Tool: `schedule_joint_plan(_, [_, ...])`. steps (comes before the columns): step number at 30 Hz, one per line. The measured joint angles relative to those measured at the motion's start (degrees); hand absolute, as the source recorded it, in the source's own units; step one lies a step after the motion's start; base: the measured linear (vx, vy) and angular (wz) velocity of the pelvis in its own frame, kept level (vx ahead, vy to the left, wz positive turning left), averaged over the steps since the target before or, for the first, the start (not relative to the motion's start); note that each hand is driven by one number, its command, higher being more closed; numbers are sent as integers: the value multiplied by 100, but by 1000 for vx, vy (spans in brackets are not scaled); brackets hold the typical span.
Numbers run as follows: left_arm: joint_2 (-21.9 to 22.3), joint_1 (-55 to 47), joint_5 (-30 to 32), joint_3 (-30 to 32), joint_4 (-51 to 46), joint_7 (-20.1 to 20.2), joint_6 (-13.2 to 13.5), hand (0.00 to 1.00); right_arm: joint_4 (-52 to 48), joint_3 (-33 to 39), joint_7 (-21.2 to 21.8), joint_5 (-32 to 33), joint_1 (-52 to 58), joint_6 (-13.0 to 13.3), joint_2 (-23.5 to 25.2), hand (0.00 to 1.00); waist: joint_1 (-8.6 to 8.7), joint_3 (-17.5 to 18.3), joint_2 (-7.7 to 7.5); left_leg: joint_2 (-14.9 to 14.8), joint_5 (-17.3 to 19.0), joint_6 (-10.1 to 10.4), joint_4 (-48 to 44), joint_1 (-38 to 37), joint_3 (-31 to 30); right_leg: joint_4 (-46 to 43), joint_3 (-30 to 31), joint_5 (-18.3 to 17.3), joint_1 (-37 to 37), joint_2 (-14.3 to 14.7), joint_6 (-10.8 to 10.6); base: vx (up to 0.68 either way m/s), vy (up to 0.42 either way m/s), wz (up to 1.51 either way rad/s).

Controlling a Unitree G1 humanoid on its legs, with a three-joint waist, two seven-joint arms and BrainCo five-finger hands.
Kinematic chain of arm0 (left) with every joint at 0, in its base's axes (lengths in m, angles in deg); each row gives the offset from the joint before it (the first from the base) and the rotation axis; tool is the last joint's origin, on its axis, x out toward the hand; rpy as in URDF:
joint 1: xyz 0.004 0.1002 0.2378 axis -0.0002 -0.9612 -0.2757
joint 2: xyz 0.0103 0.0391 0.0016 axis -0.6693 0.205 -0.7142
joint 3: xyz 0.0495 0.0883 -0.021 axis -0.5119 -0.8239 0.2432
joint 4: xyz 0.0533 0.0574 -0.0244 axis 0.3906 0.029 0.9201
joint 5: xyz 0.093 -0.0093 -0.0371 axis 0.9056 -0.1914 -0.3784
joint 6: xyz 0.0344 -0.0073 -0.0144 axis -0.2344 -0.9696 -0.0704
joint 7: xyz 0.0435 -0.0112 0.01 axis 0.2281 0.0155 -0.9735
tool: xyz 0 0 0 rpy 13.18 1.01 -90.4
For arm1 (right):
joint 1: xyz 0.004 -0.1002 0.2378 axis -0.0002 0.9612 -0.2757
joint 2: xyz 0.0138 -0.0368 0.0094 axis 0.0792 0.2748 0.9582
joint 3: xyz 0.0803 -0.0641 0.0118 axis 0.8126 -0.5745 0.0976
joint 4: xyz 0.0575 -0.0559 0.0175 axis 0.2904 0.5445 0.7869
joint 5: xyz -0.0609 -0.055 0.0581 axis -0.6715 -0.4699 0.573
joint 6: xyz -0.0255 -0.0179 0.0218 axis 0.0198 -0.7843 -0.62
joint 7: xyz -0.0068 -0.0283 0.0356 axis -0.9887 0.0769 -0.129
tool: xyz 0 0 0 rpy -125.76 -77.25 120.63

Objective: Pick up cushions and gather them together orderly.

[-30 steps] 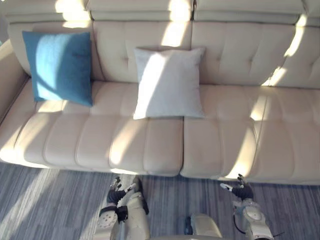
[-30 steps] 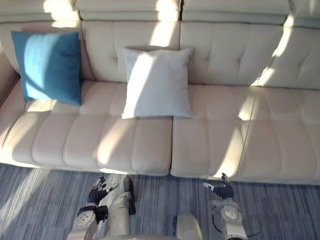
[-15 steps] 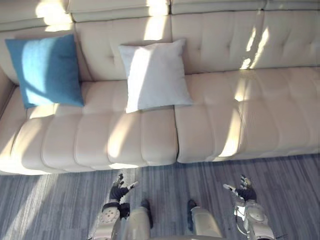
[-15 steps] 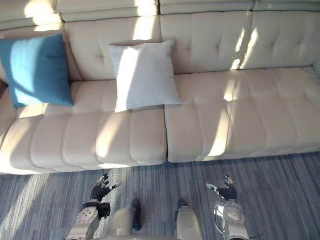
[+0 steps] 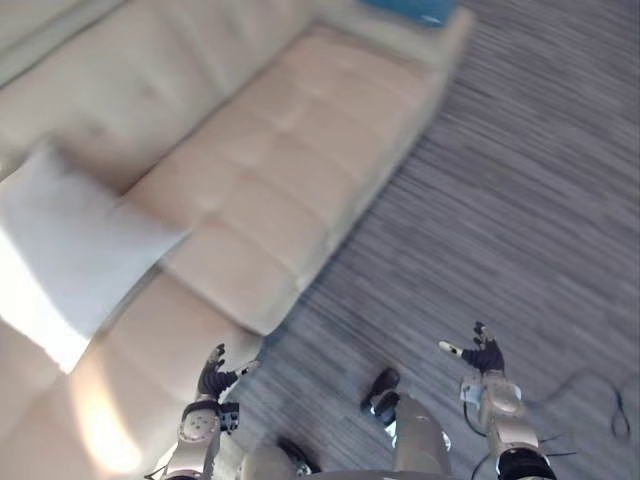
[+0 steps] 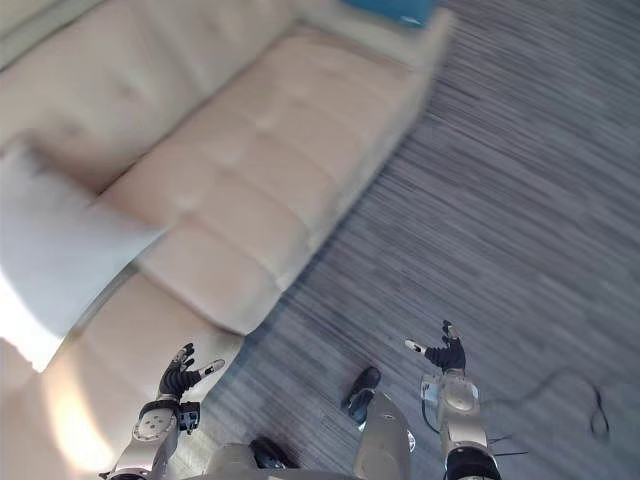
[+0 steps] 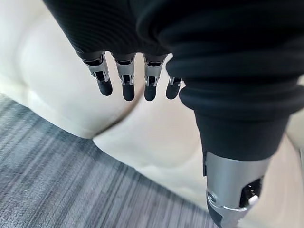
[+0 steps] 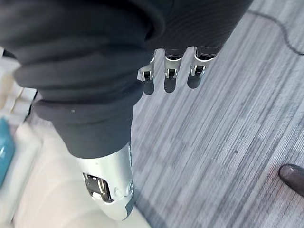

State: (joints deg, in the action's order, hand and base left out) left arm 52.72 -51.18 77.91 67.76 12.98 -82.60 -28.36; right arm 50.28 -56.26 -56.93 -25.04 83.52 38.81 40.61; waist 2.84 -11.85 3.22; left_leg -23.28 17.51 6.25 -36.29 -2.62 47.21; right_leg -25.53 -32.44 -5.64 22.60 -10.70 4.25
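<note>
Hanging empty w/ fingers (image 7: 126,88) straight and apart, left hand (image 5: 212,378) is hovering by the sofa (image 5: 300,160) front edge; white cushion (image 5: 75,245) is lying up-left of it, farther from right hand (image 5: 485,355), also splayed, empty; blue cushion (image 5: 412,8) is sitting at sofa's far end.

You see a cream sofa (image 5: 300,170) standing on the grey striped carpet floor (image 5: 520,200). A white cushion (image 5: 70,250) lies on the sofa's seat, its top edge up against the backrest. At the sofa's other end, well apart from that cushion, a blue cushion (image 5: 415,8) sits on the armrest.
</note>
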Motion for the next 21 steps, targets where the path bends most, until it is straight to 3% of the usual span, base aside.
schedule_joint_plan(1, [41, -12, 0, 2, -54, -4, 37, 0, 105, -105, -24, -13, -8, -38, -22, 0, -63, 4, 52, -225, -288, -490, -737, 127, -552, 15, 317, -136, -69, 288, 67, 393, -112, -202])
schedule_joint_plan(2, [72, -45, -5, -54, -49, 2, 41, 0, 217, -298, -92, -19, -50, -69, -29, 0, -116, 6, 108, -181, -260, -502, -1649, 550, -1688, 113, 765, -204, -229, 569, 107, 384, -55, -228])
schedule_joint_plan(3, [109, -43, -9, -144, -51, -1, 45, 0, 238, -359, -133, -21, -55, -84, -40, 0, -134, -18, 126, 79, -45, -266, -2106, 940, -2407, 189, 1069, -249, -363, 698, 118, 468, 70, -216])
schedule_joint_plan(4, [225, -52, -12, -155, -49, -3, 45, 0, 305, -361, -202, -22, -31, -139, -64, 0, -173, -40, 115, 473, 122, -277, -2288, 1417, -3055, 319, 1387, -298, -615, 780, 69, 400, 99, -148])
schedule_joint_plan(5, [272, -74, -13, -156, -57, -5, 46, 0, 380, -354, -218, -22, -22, -153, -67, 0, -222, -62, 91, 670, 155, -332, -2219, 1629, -3289, 399, 1519, -324, -781, 781, 27, 492, 159, -143])
schedule_joint_plan(6, [296, -155, -13, -178, -136, -6, 46, 0, 442, -355, -224, -22, 2, -179, -70, 0, -337, -131, 30, 1033, 170, -361, -1882, 2048, -3691, 547, 1784, -372, -1059, 778, -56, 410, 208, -130])
schedule_joint_plan(7, [290, -232, -12, -171, -254, -21, 45, 0, 440, -351, -230, -22, -6, -172, -85, 0, -420, -165, 82, 1339, 126, -287, -1245, 2479, -4124, 676, 1974, -415, -1250, 764, -142, 394, 240, -138])
schedule_joint_plan(8, [291, -289, -8, -170, -291, -27, 45, 0, 440, -336, -242, -21, -13, -160, -123, 0, -483, -161, 163, 1513, -21, -79, -445, 2648, -4396, 716, 2092, -489, -1285, 765, -270, 370, 298, -113])
schedule_joint_plan(9, [299, -321, -8, -170, -295, -31, 45, 0, 439, -340, -251, -21, -13, -156, -171, 0, -558, -155, 272, 1562, -189, 83, 287, 2692, -4539, 716, 2171, -548, -1310, 811, -383, 416, 318, -123])
schedule_joint_plan(10, [334, -381, -5, -155, -261, -39, 37, 0, 485, -344, -290, -17, -42, -164, -174, 0, -746, -177, 435, 1554, -857, -347, 762, 2597, -4484, 562, 2454, -654, -1394, 861, -594, 527, 345, -75])
schedule_joint_plan(11, [276, -330, -4, -122, -271, -44, 25, 0, 506, -310, -345, -7, -45, -178, -66, 0, -686, -186, 249, 1773, -745, -311, 844, 2492, -4354, 652, 2525, -698, -1454, 616, -756, 478, 248, -35])
schedule_joint_plan(14, [331, -291, -4, -94, -266, -41, 23, 0, 505, -159, -399, -5, -14, -180, -14, 0, -733, -157, 85, 2058, -253, -809, 471, 2458, -4241, 557, 2645, -964, -1601, 306, -1144, 412, 204, 9])
schedule_joint_plan(15, [344, -376, -4, -144, -262, -39, 8, 0, 492, -57, -415, -7, -18, -177, 106, 0, -769, -138, -41, 2152, -81, -856, 443, 2280, -4114, 157, 2780, -1109, -1563, 164, -1301, 644, 278, -23])
schedule_joint_plan(16, [348, -486, -3, -256, -263, -17, -12, 0, 486, -19, -429, -8, -1, -177, 216, 0, -803, -137, -151, 2253, 168, -940, 416, 1963, -3991, -833, 3013, -1153, -1324, 15, -1453, 685, 248, -15])
schedule_joint_plan(17, [328, -559, -3, -384, -266, -9, -29, 0, 487, -19, -428, -7, 50, -179, 299, 0, -747, -132, -244, 2370, 384, -1045, 413, 1601, -3987, -2107, 3139, -795, -966, -167, -1937, 582, 179, -1])
schedule_joint_plan(18, [311, -567, -3, -416, -271, -9, -50, 0, 490, -20, -423, -6, 49, -183, 336, 0, -699, -141, -263, 2389, 501, -1095, 440, 1389, -4000, -2751, 3135, -555, -721, -241, -1944, 470, 99, 15])
schedule_joint_plan(19, [275, -582, -3, -425, -257, -12, -99, 0, 496, -21, -416, -6, 36, -192, 382, 0, -675, -139, -274, 2389, 641, -1119, 478, 1106, -4008, -3493, 3044, -584, -431, -327, -1800, 471, 43, 3])
schedule_joint_plan(20, [230, -583, -4, -422, -238, -22, -129, 0, 544, -23, -396, -5, 22, -198, 375, 0, -664, -136, -280, 2384, 700, -1132, 716, 685, -4008, -3847, 2743, -820, -114, -420, -1322, 568, 26, -6])
schedule_joint_plan(21, [197, -567, -9, -421, -241, -28, -126, 0, 575, -22, -364, -4, -9, -197, 349, 0, -644, -132, -263, 2366, 700, -1132, 991, 372, -4013, -3761, 2458, -950, 120, -464, -1090, 697, 16, -12])
